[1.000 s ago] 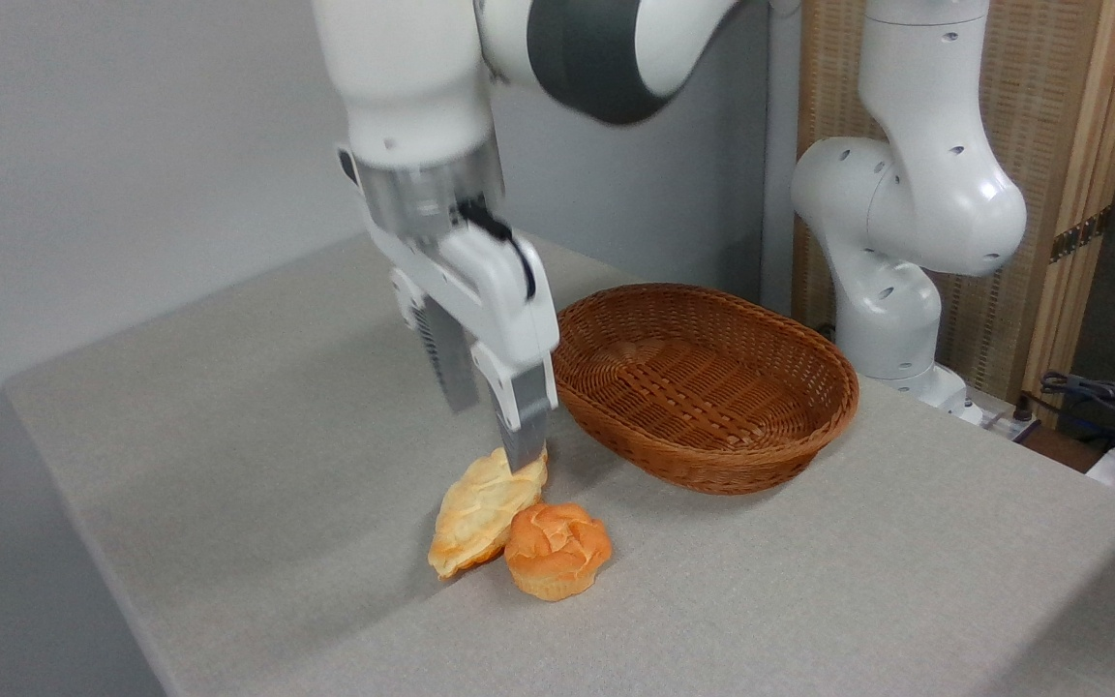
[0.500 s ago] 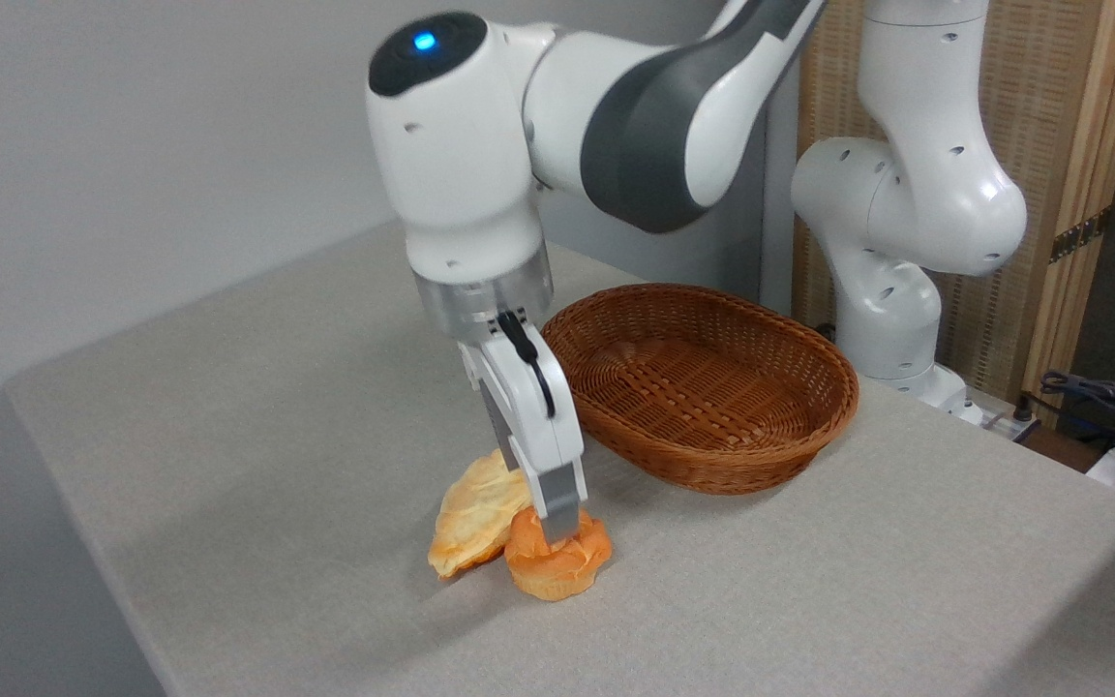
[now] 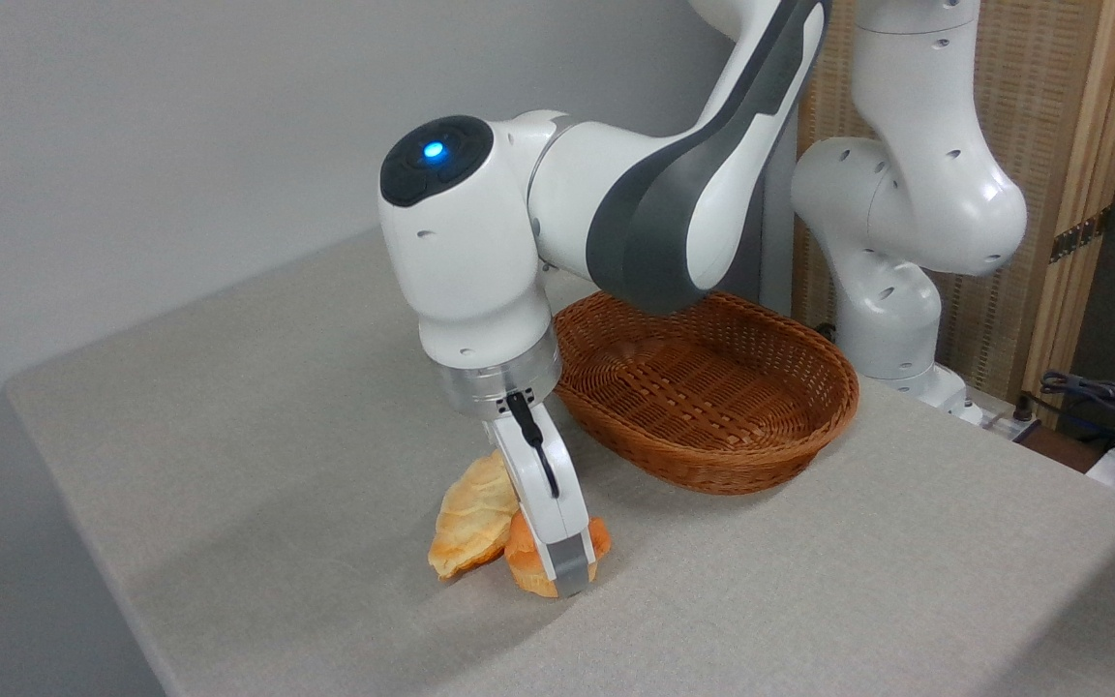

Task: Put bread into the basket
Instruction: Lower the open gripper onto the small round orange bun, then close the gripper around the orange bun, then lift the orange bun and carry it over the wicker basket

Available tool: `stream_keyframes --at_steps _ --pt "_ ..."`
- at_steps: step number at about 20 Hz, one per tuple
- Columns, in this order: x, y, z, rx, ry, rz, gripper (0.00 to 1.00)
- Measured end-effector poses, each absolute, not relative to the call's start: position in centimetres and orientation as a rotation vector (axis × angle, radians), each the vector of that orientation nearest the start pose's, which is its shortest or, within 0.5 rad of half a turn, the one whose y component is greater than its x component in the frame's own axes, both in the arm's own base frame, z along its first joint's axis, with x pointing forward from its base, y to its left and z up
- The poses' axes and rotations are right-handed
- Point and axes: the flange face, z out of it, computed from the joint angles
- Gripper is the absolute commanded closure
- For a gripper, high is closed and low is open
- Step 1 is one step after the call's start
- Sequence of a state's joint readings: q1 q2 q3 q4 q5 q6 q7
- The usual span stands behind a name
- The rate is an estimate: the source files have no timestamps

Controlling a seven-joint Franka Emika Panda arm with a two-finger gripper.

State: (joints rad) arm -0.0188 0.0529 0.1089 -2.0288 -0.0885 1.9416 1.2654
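Note:
The bread [image 3: 522, 559], a small orange-brown bun, sits on the grey table near the front, touching a pale leaf-shaped pastry [image 3: 467, 518] on its left. My gripper [image 3: 559, 554] has come down over the bun and straddles it. The near finger [image 3: 568, 564] covers the bun's front and reaches almost to the tabletop. The far finger is hidden behind the bun. The bun looks unsqueezed and rests on the table. The reddish-brown wicker basket [image 3: 814, 418] stands behind and to the right, with nothing in it.
The arm's white base [image 3: 891, 319] stands behind the basket at the table's back right. Cables and plugs [image 3: 1104, 397] lie at the far right. The table's left edge [image 3: 74, 503] runs diagonally well to the left of the pastry.
The gripper moved from above the pastry's far end rightward to the bun, then dropped until its fingers sit around it. Bun, pastry and basket stayed put.

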Motion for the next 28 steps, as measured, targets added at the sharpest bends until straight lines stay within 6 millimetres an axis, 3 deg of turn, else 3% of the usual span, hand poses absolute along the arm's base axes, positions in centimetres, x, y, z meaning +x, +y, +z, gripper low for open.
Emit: stream_keyframes --at_steps 2,3,21,24,28 --pt "54.5 4.3 41.0 -2.765 1.776 0.103 0.56" --pt "54.5 4.3 41.0 -2.765 1.776 0.103 0.58" --pt "54.5 5.1 41.5 -2.775 1.752 0.09 0.56" --pt "54.7 5.6 43.8 -2.79 1.729 0.022 0.56" --pt "53.7 4.5 49.3 -2.85 1.752 -0.099 0.52"
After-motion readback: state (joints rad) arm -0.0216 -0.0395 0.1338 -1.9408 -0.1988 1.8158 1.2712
